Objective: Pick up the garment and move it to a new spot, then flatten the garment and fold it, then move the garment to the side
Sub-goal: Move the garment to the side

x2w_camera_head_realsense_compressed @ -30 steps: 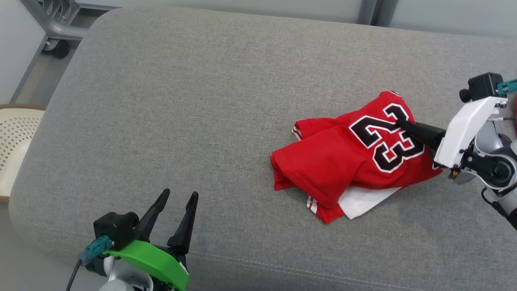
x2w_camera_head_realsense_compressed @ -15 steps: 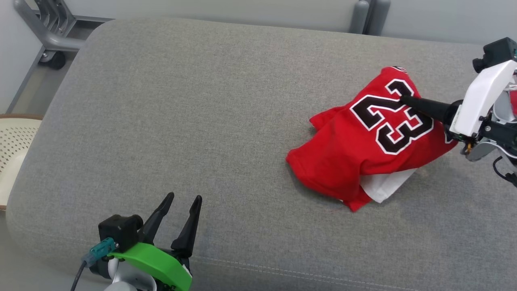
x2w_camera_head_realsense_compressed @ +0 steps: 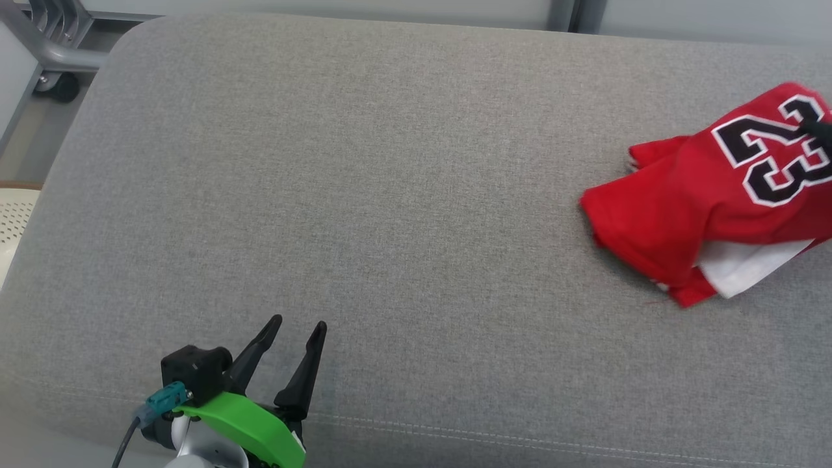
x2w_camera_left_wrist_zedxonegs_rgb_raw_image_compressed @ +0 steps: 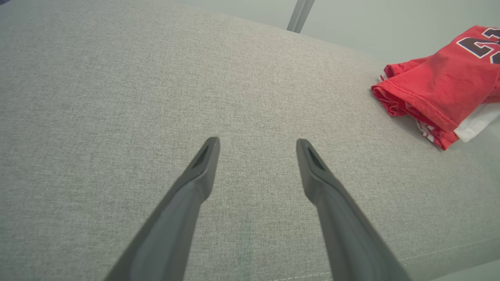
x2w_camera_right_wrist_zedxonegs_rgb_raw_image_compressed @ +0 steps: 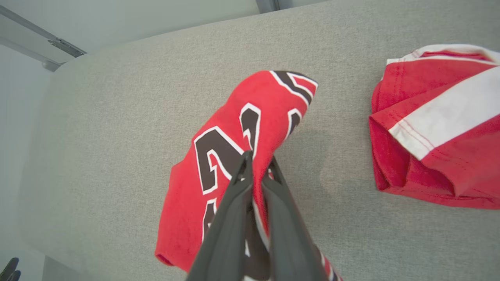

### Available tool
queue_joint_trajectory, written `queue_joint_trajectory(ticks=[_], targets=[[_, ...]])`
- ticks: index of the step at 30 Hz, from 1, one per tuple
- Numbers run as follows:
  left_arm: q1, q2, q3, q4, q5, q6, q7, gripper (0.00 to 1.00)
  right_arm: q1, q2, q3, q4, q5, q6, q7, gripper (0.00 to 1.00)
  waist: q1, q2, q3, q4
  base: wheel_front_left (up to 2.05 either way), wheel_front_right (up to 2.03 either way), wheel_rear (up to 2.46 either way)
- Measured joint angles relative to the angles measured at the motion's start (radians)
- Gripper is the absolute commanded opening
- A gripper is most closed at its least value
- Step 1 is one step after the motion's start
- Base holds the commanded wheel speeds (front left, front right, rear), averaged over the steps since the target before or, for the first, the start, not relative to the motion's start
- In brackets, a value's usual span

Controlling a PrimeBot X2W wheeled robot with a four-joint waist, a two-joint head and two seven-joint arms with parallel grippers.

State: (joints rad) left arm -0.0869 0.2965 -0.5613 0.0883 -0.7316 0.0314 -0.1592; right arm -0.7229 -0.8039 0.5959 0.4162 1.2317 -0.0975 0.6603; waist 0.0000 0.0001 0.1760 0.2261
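Fabric of a grey cushion [x2w_camera_head_realsense_compressed: 390, 162] runs across the head view. The garment [x2w_camera_head_realsense_compressed: 702, 195], a red jersey printed with a black, white-edged 23, sits bunched at the cushion's far right, with a white layer showing under its lower edge. At the picture's right border the dark tip of our right gripper [x2w_camera_head_realsense_compressed: 816, 127] meets the printed number; from here we cannot tell how its jaws stand. Our left gripper [x2w_camera_head_realsense_compressed: 298, 323] is at the lower left, above the cushion's near seam and well apart from the garment, jaws spread with nothing between them. Beyond the cushion's far left corner we see a metal frame [x2w_camera_head_realsense_compressed: 45, 55] on a caster, and a cream perforated object [x2w_camera_head_realsense_compressed: 10, 214] at the left border.

In the left wrist view, our two dark fingers [x2w_camera_left_wrist_zedxonegs_rgb_raw_image_compressed: 195, 183] stand wide apart over bare cushion. The garment lies at the upper right, its red hem and white layer resting on the fabric.

In the right wrist view, our fingers are pressed together on a fold of the garment at the number, pinching the cloth between them. The jersey rises in a ridge towards the pinch and throws a shadow on the cushion beside it. A second red piece of clothing [x2w_camera_right_wrist_zedxonegs_rgb_raw_image_compressed: 437, 128], with a white stripe, lies folded near it on that view's right, not touching the garment.
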Motion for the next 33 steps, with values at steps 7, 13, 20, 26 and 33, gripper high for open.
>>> queue_joint_trajectory(ticks=[7,13,20,26,33], targets=[[-0.002,0.000,-0.002,-0.004,0.000,-0.002,0.002,1.00,-0.101,-0.013,0.016,-0.027,-0.107,0.000,-0.049,0.00,0.0000,0.0000,0.018,-0.020,0.00,0.00,0.00],[-0.027,-0.005,-0.014,-0.007,0.000,-0.010,0.014,1.00,-0.102,-0.012,0.023,-0.018,-0.123,-0.001,-0.049,0.00,0.0000,0.0000,0.033,-0.030,0.00,0.00,0.00],[-0.027,-0.004,-0.014,0.001,0.000,-0.011,0.015,1.00,-0.126,0.060,0.015,-0.019,-0.092,-0.001,-0.049,0.00,0.0000,0.0000,0.045,-0.046,0.00,0.00,0.00],[-0.029,-0.005,-0.018,0.002,0.000,-0.012,0.022,1.00,-0.176,0.118,-0.031,-0.029,-0.021,-0.006,-0.045,0.00,0.0000,0.0000,0.048,-0.056,0.00,0.00,0.00],[-0.031,-0.003,-0.014,0.001,0.000,-0.012,0.027,1.00,-0.223,0.108,-0.091,-0.019,0.020,-0.019,-0.030,0.00,0.0000,0.0000,0.074,-0.064,0.00,0.00,0.00]])
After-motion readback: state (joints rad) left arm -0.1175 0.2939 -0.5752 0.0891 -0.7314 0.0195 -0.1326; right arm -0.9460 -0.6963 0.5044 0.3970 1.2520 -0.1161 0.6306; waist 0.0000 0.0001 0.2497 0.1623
